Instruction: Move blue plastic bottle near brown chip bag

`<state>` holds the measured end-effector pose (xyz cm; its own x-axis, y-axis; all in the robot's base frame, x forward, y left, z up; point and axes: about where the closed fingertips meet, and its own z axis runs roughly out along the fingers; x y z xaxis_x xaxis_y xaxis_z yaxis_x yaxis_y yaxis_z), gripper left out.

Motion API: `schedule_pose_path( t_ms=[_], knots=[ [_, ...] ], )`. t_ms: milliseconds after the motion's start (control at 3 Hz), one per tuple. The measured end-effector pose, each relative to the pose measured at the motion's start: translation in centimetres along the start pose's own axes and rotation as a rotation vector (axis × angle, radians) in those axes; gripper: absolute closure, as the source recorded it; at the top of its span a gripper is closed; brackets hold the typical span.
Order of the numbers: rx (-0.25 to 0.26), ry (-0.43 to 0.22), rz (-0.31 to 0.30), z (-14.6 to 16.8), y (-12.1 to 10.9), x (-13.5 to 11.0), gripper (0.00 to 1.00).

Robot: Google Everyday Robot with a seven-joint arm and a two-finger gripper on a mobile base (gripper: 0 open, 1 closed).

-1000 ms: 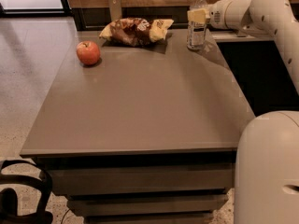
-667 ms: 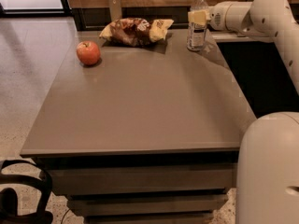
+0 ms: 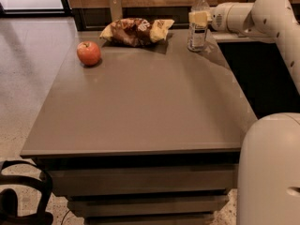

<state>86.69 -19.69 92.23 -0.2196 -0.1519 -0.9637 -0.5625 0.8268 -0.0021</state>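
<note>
The blue plastic bottle (image 3: 199,32), clear with a white cap and a printed label, stands upright at the table's far right. My gripper (image 3: 198,18) reaches in from the right and is opening around the bottle's middle, with a yellowish finger (image 3: 197,18) across its front. The brown chip bag (image 3: 136,31), dark brown with yellow ends, lies at the table's far edge, left of the bottle and about a bottle's width from it.
A red apple (image 3: 88,53) sits on the grey table (image 3: 140,102) at the far left. A small upright post (image 3: 115,7) stands behind the bag. My white arm (image 3: 274,18) spans the right side, and my base (image 3: 269,172) is at the lower right.
</note>
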Motion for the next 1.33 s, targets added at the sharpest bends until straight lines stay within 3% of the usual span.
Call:
schedule_pose_path(
  t_ms=[667, 1000, 1333],
  knots=[
    [0.000, 0.000, 0.000, -0.01, 0.02, -0.12, 0.12],
    [-0.004, 0.002, 0.001, 0.27, 0.22, 0.01, 0.00],
    [-0.005, 0.002, 0.001, 0.28, 0.22, 0.01, 0.00]
  ],
)
